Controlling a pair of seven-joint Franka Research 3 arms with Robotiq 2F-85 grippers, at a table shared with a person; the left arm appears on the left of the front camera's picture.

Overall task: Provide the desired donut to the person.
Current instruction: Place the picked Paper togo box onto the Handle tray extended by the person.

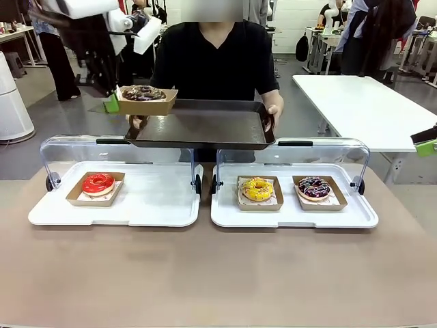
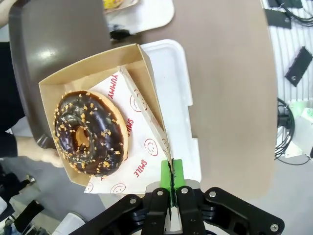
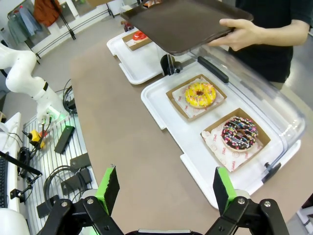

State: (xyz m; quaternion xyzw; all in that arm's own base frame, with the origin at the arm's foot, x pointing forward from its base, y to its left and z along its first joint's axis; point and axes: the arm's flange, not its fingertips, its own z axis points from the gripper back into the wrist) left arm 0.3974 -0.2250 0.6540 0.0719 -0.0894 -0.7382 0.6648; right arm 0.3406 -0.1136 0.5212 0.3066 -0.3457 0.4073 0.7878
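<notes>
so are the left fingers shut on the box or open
Shut on it: the left fingers pinch one wall of the box, holding it and its chocolate donut by the tray.

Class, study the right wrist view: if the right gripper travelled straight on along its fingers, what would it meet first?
Probably the bare brown table, just beside the near edge of the white tray; depth is hard to judge.

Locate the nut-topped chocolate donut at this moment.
In the front view, the chocolate donut sits in its cardboard box, pinched by the left gripper, over the left end of the brown tray the person holds, beyond the red donut.
</notes>
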